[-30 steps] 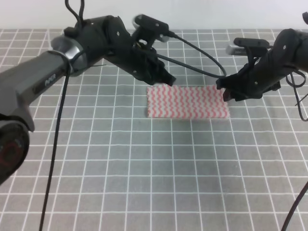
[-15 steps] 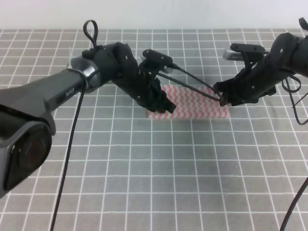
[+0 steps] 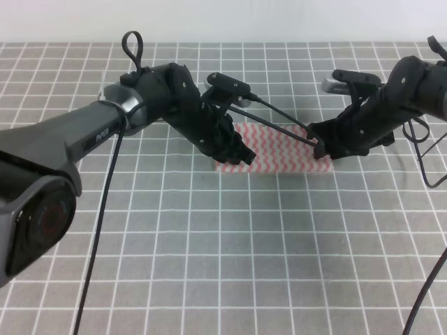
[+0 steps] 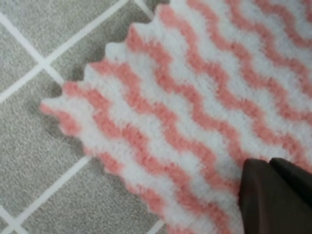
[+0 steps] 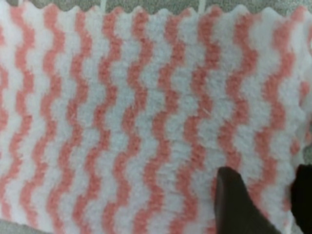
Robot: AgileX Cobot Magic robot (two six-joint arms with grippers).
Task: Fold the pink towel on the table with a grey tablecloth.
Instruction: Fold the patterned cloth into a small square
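Note:
The pink towel (image 3: 279, 150) lies flat as a wide rectangle on the table with a grey tablecloth (image 3: 209, 244). My left gripper (image 3: 241, 155) is down on the towel's left end, near its front corner. In the left wrist view the towel (image 4: 185, 112) fills only the right part of the frame, and the dark fingertips (image 4: 265, 195) sit close together on it, so my left gripper (image 4: 275, 195) looks shut. My right gripper (image 3: 323, 145) rests on the towel's right end. The right wrist view shows my right gripper (image 5: 270, 200) open, with towel (image 5: 136, 112) visible between its two fingers.
Black cables (image 3: 279, 129) run from the left arm across the towel's far side. More cables (image 3: 427, 157) hang by the right arm at the right edge. Grey gridded cloth stretches in front of the towel to the near edge.
Both grippers have come down onto the towel. The left moved from beyond its far left corner to its front left end; the right shifted slightly left and lower at the right end.

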